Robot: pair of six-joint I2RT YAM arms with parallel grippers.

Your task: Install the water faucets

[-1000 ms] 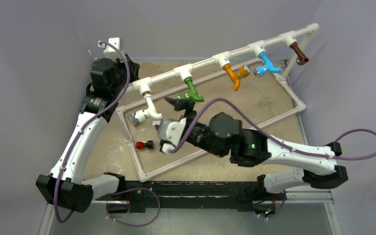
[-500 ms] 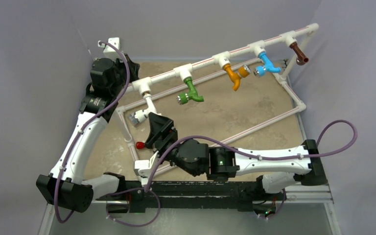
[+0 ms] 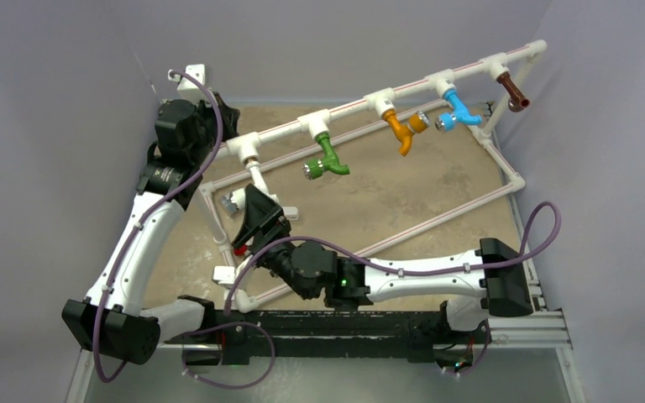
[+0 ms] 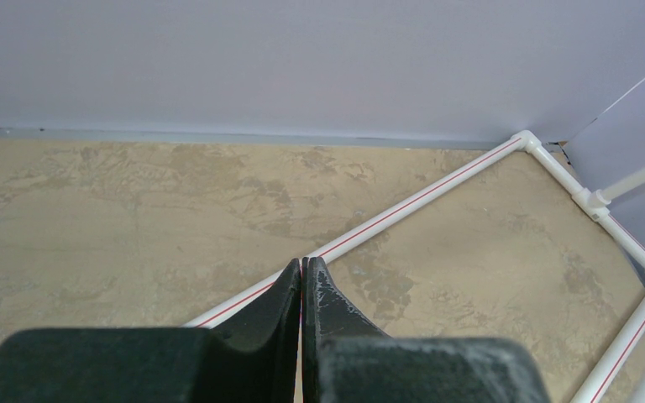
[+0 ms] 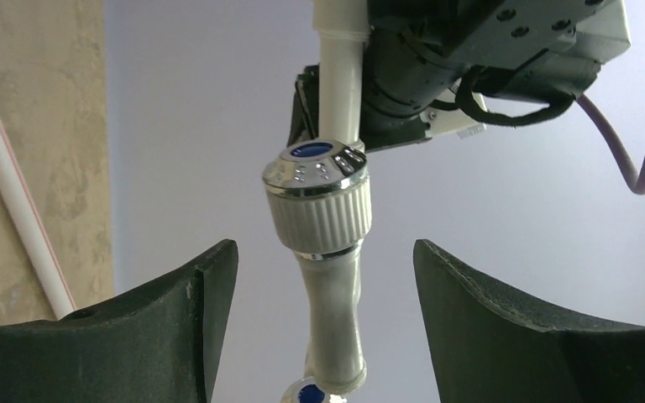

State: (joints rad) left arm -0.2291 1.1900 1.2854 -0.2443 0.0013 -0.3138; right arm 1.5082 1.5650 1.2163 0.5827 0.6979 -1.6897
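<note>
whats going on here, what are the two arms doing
Five faucets hang from the white pipe rail: white faucet, green, orange, blue and brown. The right tool is open, with a finger on either side of the white faucet and not touching it. The left tool is shut, holds nothing and is close to the left end of the rail.

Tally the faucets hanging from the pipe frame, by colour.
white faucet: 1
green faucet: 1
orange faucet: 1
blue faucet: 1
brown faucet: 1
Total: 5
</note>
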